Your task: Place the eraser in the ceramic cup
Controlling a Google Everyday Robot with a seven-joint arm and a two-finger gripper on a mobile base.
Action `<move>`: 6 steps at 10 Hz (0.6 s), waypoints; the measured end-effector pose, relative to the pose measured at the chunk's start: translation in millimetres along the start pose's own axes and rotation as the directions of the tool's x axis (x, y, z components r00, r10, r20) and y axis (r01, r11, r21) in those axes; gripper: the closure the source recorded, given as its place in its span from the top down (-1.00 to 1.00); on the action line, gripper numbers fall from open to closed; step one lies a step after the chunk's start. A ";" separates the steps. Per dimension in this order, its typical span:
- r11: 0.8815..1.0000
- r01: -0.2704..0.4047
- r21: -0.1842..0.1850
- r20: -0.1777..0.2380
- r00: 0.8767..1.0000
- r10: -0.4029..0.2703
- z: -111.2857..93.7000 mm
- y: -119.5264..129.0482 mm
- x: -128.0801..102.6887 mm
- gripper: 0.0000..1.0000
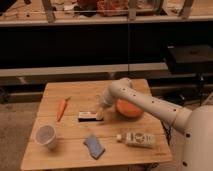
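On the slatted wooden table [80, 93], the whitish tapered cup [45, 136] stands upright at the front left corner. Behind it lies a slim orange carrot [62, 108]. The eraser [86, 116], a flat dark block with a pale top, lies mid-table, well apart from the cup. A blue wavy pad [94, 146] lies in front of it. The gripper [101, 114] points down at the eraser's right end; whether it grips cannot be told. The smooth white arm [150, 104] rises from the right, bending at its elbow above a round orange bowl [129, 109]. A pale bottle [136, 138] lies on its side.
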State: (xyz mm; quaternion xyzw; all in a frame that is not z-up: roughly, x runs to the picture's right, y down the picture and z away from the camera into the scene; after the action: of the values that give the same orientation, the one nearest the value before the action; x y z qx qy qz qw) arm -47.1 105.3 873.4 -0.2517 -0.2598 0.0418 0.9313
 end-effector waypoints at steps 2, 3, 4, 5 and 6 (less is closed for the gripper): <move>1.000 0.001 -0.008 0.004 1.000 -0.001 2.3 0.9 -3.7 0.60; 1.000 -0.008 -0.010 0.007 1.000 0.008 3.8 1.6 -3.6 0.60; 1.000 -0.016 -0.015 0.008 1.000 0.016 4.6 2.3 -3.5 0.60; 1.000 -0.020 -0.017 0.011 1.000 0.020 4.4 2.0 -4.9 0.60; 0.999 -0.021 -0.024 0.013 1.000 0.022 6.2 2.9 -7.0 0.60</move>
State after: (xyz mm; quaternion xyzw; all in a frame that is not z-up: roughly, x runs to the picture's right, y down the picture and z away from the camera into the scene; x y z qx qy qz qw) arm -56.1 109.1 873.3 -0.2655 -0.2638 0.0503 0.9260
